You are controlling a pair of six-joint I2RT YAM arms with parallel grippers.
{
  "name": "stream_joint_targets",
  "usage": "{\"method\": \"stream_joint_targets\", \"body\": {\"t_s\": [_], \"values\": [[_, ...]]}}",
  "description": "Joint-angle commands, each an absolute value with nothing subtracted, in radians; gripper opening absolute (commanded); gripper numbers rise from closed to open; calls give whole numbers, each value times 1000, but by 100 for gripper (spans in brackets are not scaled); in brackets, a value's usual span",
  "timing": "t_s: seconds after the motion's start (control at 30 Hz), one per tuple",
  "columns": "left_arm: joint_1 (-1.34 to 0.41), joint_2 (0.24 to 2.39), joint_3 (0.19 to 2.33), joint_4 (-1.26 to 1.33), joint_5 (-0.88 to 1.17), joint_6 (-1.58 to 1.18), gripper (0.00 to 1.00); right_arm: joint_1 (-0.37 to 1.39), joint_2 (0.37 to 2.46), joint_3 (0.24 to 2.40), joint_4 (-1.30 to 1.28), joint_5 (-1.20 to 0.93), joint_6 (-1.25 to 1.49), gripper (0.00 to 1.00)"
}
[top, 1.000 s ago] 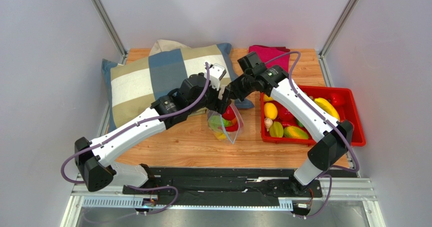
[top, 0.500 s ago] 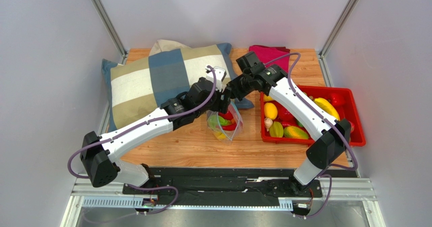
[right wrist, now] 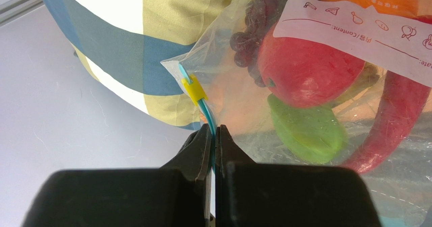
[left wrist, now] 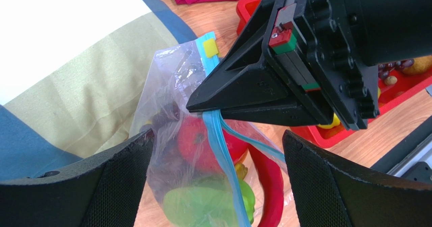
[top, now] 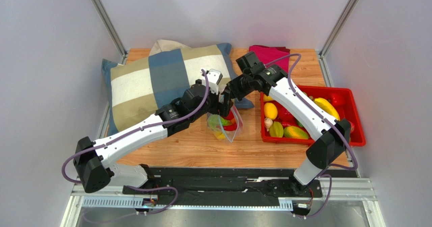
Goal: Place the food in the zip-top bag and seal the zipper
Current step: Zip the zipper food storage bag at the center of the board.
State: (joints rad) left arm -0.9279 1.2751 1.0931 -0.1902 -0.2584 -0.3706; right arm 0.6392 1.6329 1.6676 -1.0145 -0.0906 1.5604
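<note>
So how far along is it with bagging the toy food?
Done: a red apple, green mango and grapes sit inside the zip-top bag. In hand: the right gripper pinches the teal zipper; the left gripper is open around the bag. Left: the zipper looks unsealed below the pinch, and more fruit lies in the red tray.

The clear bag [top: 226,123] stands upright mid-worktop, holding a red apple [right wrist: 304,67], green mango [right wrist: 304,131] and grapes [right wrist: 247,34]. The right pincer [right wrist: 213,132] pinches its teal zipper [left wrist: 218,143]. More fruit [top: 270,110] lies near the right edge.
</note>
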Motion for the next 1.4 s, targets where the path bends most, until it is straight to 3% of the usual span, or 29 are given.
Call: {"method": "stream_joint_targets", "body": {"t_s": [0.0,0.17,0.27,0.37,0.4,0.47,0.5,0.53,0.57,0.63,0.67,0.7,0.83,0.97,1.07,1.17,1.37], "values": [[-937,1288,1106,-110,-274,-387,99,643,1634,1698,-1000,-89,1597,0],[-937,1381,1181,-192,-386,-419,99,649,1634,1700,-1011,-97,1615,0],[-937,1408,1193,-204,-400,-432,92,650,1632,1700,-1020,-91,1620,0],[-937,1402,1186,-244,-406,-437,72,647,1626,1698,-1023,-81,1624,0],[-939,1394,1169,-248,-405,-436,59,644,1621,1694,-1023,-80,1623,0],[-937,1365,1154,-239,-379,-411,42,641,1615,1671,-1020,-83,1624,0],[-936,1353,1144,-218,-362,-396,16,634,1606,1657,-1019,-84,1611,0],[-936,1327,1125,-204,-345,-381,4,632,1602,1645,-1008,-86,1603,0],[-937,1312,1114,-189,-309,-349,0,627,1597,1632,-999,-89,1592,1],[-934,1263,1082,-154,-267,-313,0,608,1572,1589,-944,-110,1520,8],[-934,1244,1068,-141,-220,-278,0,598,1563,1579,-924,-123,1488,22],[-934,1212,1048,-137,-200,-259,0,575,1557,1556,-895,-147,1450,30],[-911,1152,1017,-187,-86,-201,0,506,1508,1508,-718,-311,1191,45],[-864,1095,997,-228,133,-68,0,425,1448,1434,-565,-527,967,69],[-829,1065,1012,-262,326,-2,0,330,1395,1336,-388,-747,841,76],[-798,1057,1035,-281,523,90,0,249,1384,1318,-368,-896,677,74],[-769,1094,1081,-397,744,317,0,221,1226,1192,-491,-1049,-128,77]]}}
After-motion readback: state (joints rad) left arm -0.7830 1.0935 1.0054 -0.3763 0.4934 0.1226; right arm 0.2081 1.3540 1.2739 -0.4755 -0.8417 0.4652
